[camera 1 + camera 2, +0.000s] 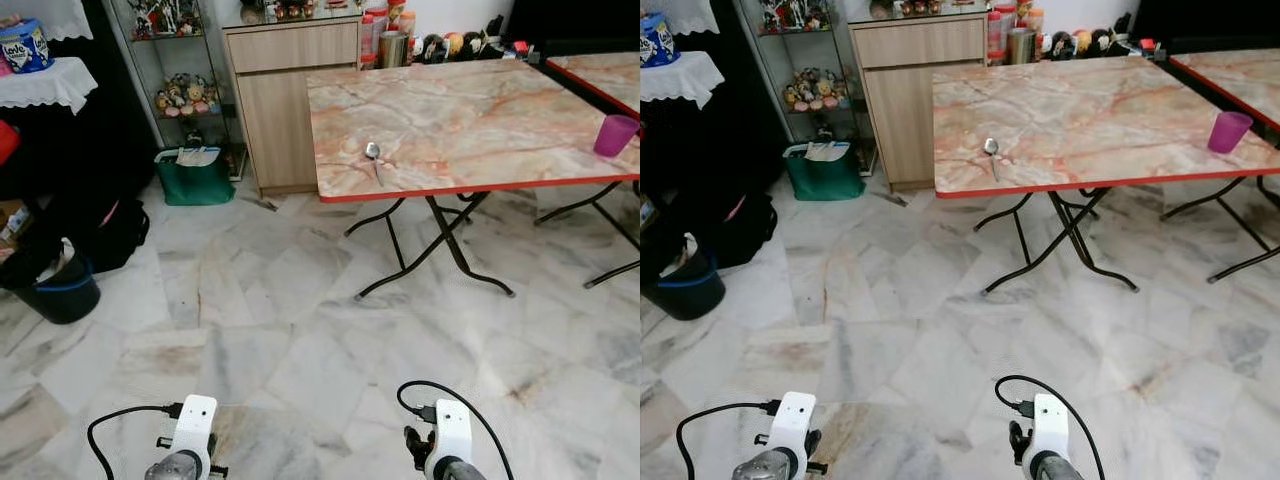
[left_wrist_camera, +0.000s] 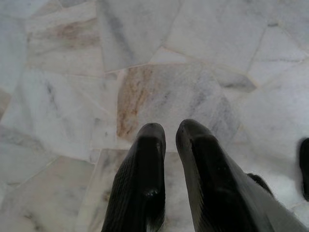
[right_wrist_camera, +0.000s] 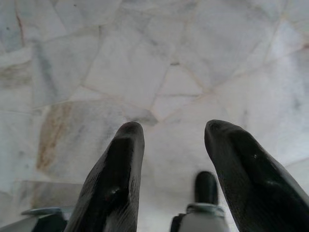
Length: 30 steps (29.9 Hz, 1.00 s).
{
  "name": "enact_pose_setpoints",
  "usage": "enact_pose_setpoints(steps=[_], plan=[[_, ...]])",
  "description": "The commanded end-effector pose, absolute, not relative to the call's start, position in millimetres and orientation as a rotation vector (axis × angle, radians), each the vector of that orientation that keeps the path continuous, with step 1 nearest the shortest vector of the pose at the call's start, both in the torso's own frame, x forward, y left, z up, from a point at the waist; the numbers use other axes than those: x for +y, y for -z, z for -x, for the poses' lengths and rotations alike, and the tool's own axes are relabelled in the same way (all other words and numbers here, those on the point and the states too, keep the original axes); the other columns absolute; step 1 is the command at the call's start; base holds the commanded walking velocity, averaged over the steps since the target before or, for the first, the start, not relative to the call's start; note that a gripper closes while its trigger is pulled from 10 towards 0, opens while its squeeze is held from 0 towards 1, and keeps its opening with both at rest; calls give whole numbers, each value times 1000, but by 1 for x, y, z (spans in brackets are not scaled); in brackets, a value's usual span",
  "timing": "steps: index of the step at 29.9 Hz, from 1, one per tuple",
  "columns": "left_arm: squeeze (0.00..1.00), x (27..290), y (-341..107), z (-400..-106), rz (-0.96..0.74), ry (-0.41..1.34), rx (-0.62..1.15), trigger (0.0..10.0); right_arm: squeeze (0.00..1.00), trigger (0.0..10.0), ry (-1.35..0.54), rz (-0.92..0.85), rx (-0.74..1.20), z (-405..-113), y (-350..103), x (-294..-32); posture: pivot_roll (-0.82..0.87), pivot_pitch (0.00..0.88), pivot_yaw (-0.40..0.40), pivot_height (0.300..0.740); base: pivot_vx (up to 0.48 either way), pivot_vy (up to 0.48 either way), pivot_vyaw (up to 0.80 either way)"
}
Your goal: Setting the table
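A marble-patterned table (image 1: pixel 470 95) with a red edge stands ahead to the right, several steps away. A metal spoon (image 1: pixel 373 155) lies near its front left corner. A purple cup (image 1: pixel 615 134) stands at its right edge. Both arms hang low over the marble floor, the left arm (image 1: pixel 190 440) and the right arm (image 1: pixel 447 440), far short of the table. My left gripper (image 2: pixel 170 133) points at the floor tiles with its fingers almost together and nothing between them. My right gripper (image 3: pixel 174 130) has its fingers spread apart and holds nothing.
The table's black folding legs (image 1: pixel 430 245) spread out underneath. A wooden cabinet (image 1: pixel 290 90) stands beside its left side, with a green bag (image 1: pixel 195 178) on the floor further left. A dark bucket (image 1: pixel 60 292) sits at far left. A second table (image 1: pixel 600 68) is at the right.
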<state>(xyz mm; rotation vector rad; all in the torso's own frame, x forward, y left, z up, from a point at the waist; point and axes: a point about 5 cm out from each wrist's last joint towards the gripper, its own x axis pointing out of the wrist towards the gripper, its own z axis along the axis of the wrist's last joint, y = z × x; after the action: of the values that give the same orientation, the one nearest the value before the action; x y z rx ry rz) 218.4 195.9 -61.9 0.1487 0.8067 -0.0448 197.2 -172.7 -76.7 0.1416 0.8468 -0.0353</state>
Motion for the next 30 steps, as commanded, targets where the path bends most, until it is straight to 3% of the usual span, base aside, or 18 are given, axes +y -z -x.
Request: enact_pose_setpoints(steps=[1,5,23,30], plan=[[0,197,61,-221,-166,46,808,10000,0,10000,40,-124,812,-203,73,-175,-12,0,50,740,277,0,669],[0,198,60,-221,-159,33,807,10000,0,10000,51,-134,818,-202,73,-176,-8,0,45,740,313,0,627],[0,197,61,-221,-141,27,807,10000,0,10000,66,-138,790,-207,70,-180,-12,0,47,740,330,0,0],[0,199,61,-220,-141,22,811,10000,0,10000,84,-159,788,-207,70,-179,-11,0,45,740,361,0,376]])
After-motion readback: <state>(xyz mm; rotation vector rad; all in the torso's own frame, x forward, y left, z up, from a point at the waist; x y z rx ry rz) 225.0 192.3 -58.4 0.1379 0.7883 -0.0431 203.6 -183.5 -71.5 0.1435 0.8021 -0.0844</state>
